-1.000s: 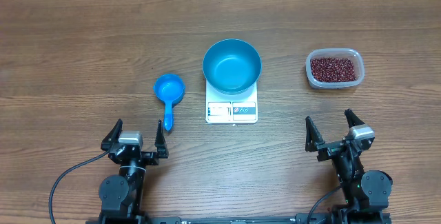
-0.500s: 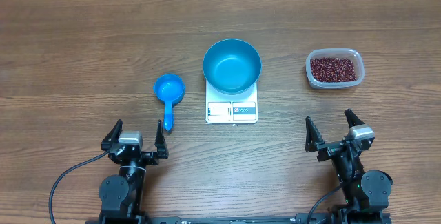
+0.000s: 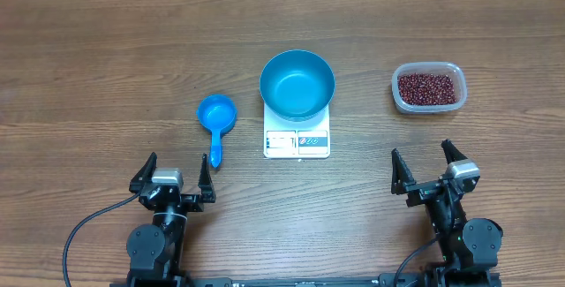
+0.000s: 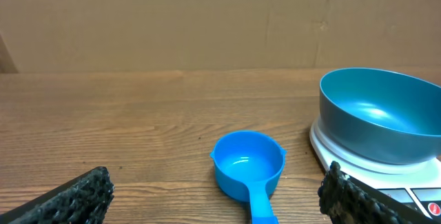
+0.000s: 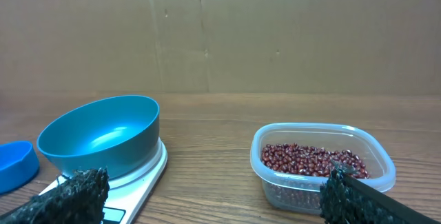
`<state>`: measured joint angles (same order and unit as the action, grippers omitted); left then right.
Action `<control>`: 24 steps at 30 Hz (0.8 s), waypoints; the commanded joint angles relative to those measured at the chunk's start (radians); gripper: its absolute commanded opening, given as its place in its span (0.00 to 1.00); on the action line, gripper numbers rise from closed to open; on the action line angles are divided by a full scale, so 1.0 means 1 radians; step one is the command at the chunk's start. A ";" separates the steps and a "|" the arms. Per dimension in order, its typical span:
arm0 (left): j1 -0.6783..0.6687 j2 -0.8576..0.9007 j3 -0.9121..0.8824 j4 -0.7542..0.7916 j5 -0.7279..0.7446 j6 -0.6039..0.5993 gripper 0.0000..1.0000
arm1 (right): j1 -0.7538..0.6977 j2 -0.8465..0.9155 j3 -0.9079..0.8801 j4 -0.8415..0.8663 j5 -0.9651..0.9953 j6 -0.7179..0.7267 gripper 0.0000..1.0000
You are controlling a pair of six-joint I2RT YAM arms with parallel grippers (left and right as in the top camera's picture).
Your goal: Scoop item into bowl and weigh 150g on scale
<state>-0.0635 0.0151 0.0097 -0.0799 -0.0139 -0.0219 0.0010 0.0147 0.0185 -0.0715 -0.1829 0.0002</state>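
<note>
The bright blue bowl [image 3: 297,84] [image 4: 379,114] [image 5: 100,136] stands empty on the white scale [image 3: 297,139] [image 5: 134,182] at the table's middle. Dark red-brown beans [image 3: 427,88] [image 5: 311,160] fill a clear plastic tub [image 3: 399,95] [image 5: 275,182] at the right. A small blue handled scoop [image 3: 216,116] [image 4: 248,165] lies left of the scale, handle toward me. My left gripper [image 3: 173,179] [image 4: 217,200] stands open near the front edge, just short of the scoop's handle. My right gripper [image 3: 429,169] [image 5: 213,200] is open too, in front of the tub, holding nothing.
A brown cardboard wall [image 4: 207,17] closes off the far side of the wooden table [image 3: 106,49]. Black cables run from the arm bases at the front edge.
</note>
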 commanded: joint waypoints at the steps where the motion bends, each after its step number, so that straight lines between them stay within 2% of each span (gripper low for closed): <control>1: 0.006 -0.010 -0.005 0.002 0.005 0.016 1.00 | 0.004 -0.012 -0.011 0.005 0.002 -0.001 1.00; 18: 0.006 -0.010 -0.002 0.013 0.016 0.013 1.00 | 0.003 -0.012 -0.011 0.005 0.002 -0.001 1.00; 24: 0.006 -0.010 0.114 -0.038 0.041 -0.134 1.00 | 0.004 -0.012 -0.011 0.005 0.002 -0.001 1.00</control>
<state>-0.0635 0.0151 0.0326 -0.1066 0.0055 -0.0628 0.0010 0.0147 0.0185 -0.0708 -0.1833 -0.0002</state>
